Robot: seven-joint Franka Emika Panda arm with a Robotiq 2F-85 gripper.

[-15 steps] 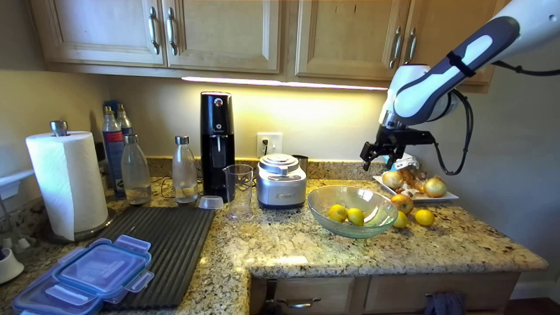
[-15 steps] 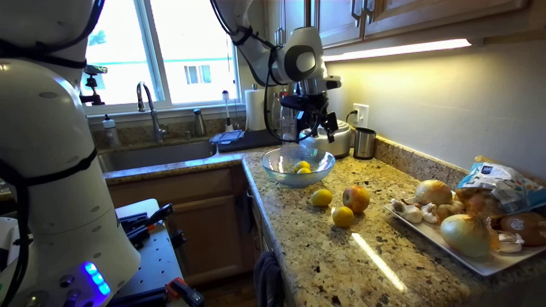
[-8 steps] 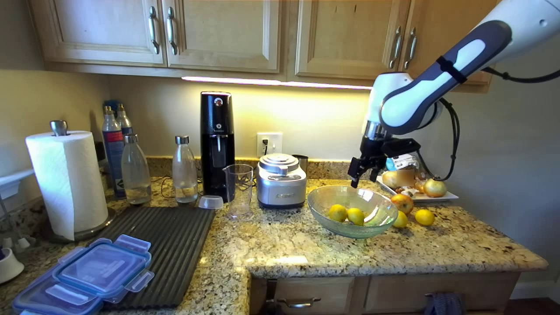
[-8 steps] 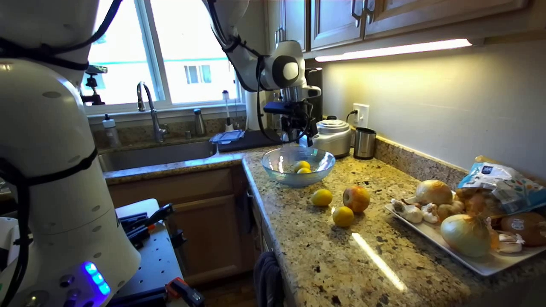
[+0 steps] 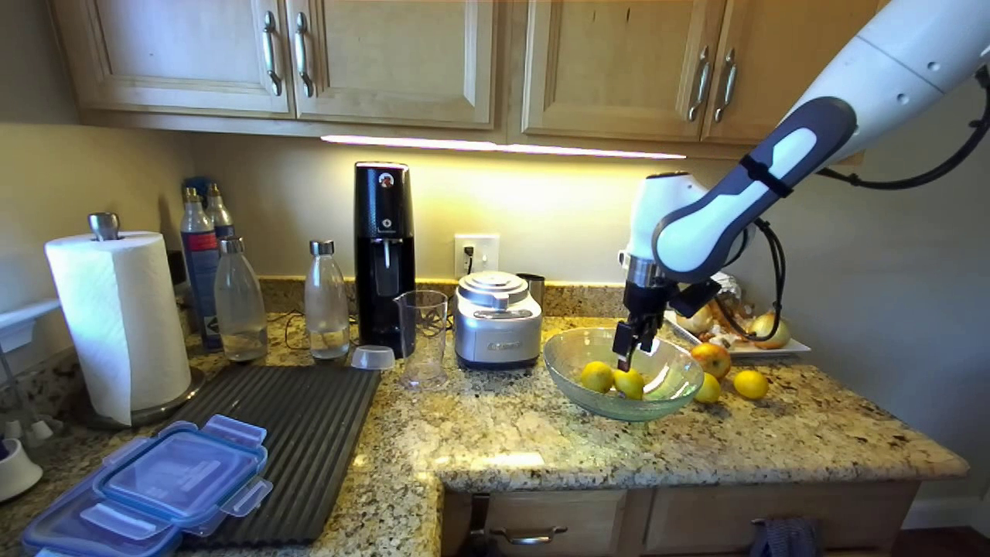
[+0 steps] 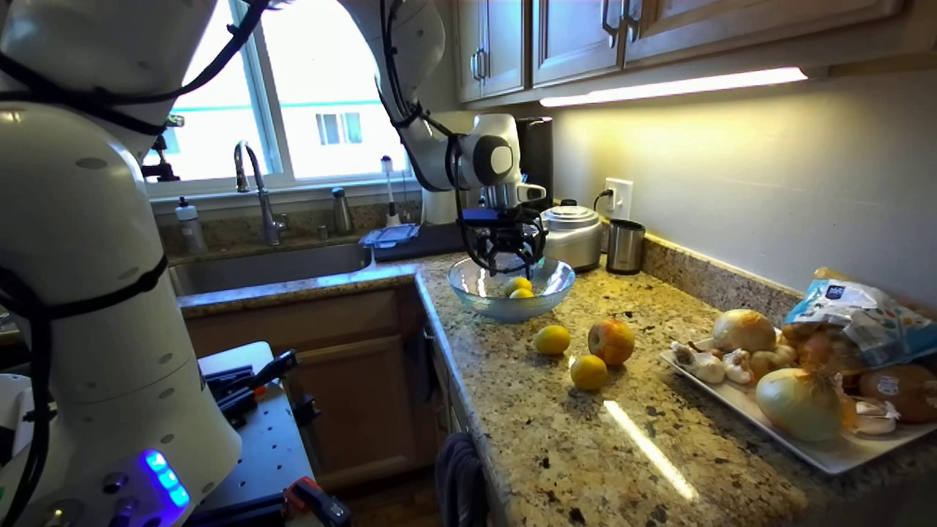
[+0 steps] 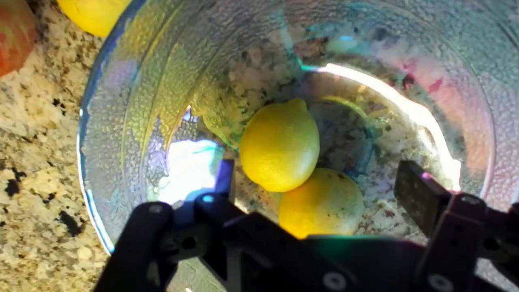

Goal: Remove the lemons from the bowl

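You've just lowered the black two-fingered claw [image 7: 315,178] into the wide, clear, greenish glass bowl [image 5: 572,350]; it's spread broad, holding nothing, over two close-set bright yellow oval lemons [image 7: 279,147]. Two more lemons [image 6: 553,339] lie outside on the speckled stone table [image 6: 531,435], so removal looks half done. Closing on one seems next.

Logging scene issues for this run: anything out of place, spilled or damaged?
No spill or breakage stands out. Mildly untidy: in an exterior view the blue-edged lids overlap askew, partly over the black mat. In the wrist view, the lower lemon in the bowl has small dark specks; blemish or dirt, can't tell.
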